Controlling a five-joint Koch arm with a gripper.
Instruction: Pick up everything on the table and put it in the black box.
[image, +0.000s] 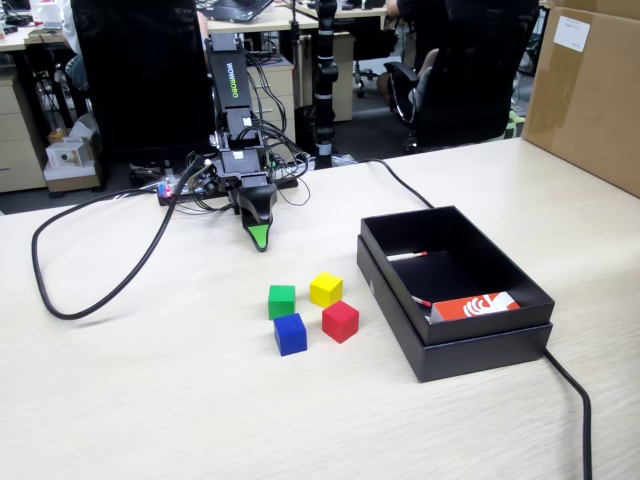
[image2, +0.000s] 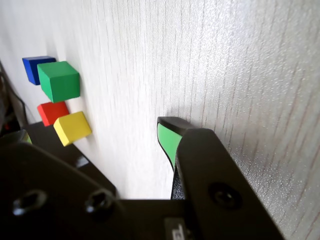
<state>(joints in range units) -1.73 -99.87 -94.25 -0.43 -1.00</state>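
Room: office with chairs behind the beige table (image: 150, 400).
Cubes: green cube (image: 282, 301), yellow cube (image: 325, 289), blue cube (image: 290, 334), red cube (image: 340, 321), clustered left of the black box (image: 480, 350).
Claw: gripper (image: 259, 238) holds nothing; opening unclear.
Handling: probably light, rigid; pinch flat opposite faces.

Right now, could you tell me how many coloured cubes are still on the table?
4, clustered left of the black box: green cube and yellow cube behind, blue cube and red cube in front.
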